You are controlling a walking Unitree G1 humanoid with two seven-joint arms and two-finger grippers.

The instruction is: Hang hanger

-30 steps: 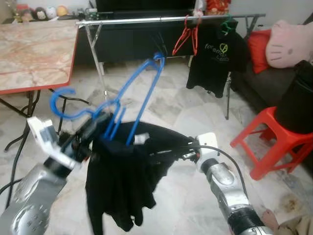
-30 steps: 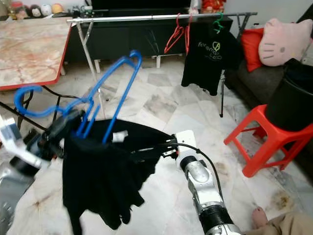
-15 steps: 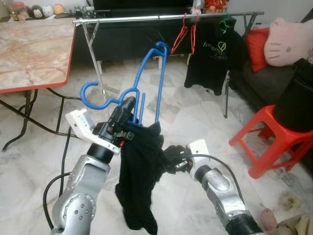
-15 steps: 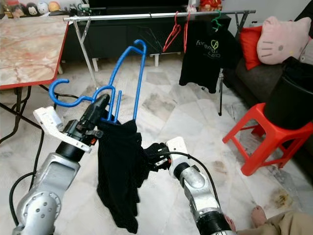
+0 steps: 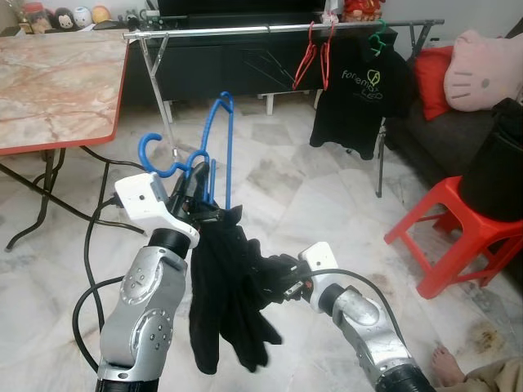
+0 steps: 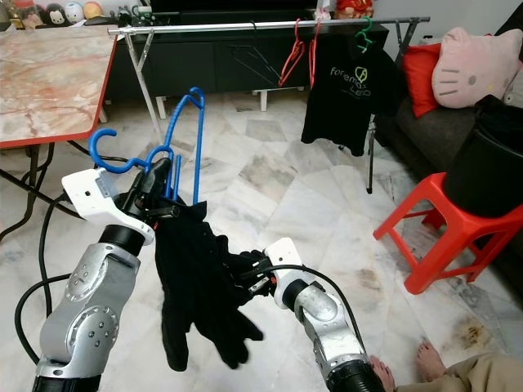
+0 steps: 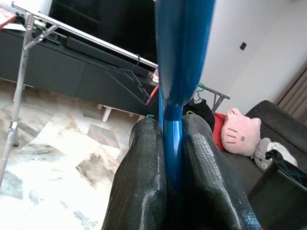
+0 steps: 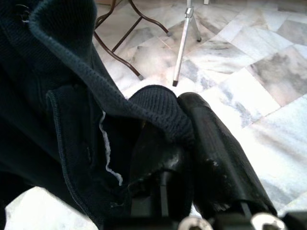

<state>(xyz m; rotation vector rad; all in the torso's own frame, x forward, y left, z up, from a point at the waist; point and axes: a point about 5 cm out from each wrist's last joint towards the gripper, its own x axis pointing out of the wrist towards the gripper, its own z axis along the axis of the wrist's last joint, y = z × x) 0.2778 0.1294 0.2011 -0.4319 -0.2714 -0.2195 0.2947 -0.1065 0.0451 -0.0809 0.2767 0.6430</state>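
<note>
**Garment bunched up, hanger more upright**

Since a second ago we've pulled both arms inward: the blue hanger [image 5: 214, 143] now stands more upright and farther from our body, and the black garment [image 5: 229, 294] that was stretched wide between the arms hangs bunched below it.

Left gripper [image 5: 194, 184] jaws clenched on the hanger's neck, seen plainly in the left wrist view. Right gripper [image 6: 245, 275] jaws pinch a fold of the garment's ribbed edge.

Clothes rail [image 5: 245, 31] stands well ahead, with red hangers [image 5: 313, 55] and a black printed shirt [image 5: 359, 94] already on it.

To do this well, we judge: keep the neck grip firm, keep the hook turned toward the rail, walk closer, aim for the bare stretch left of the red hangers.
</note>
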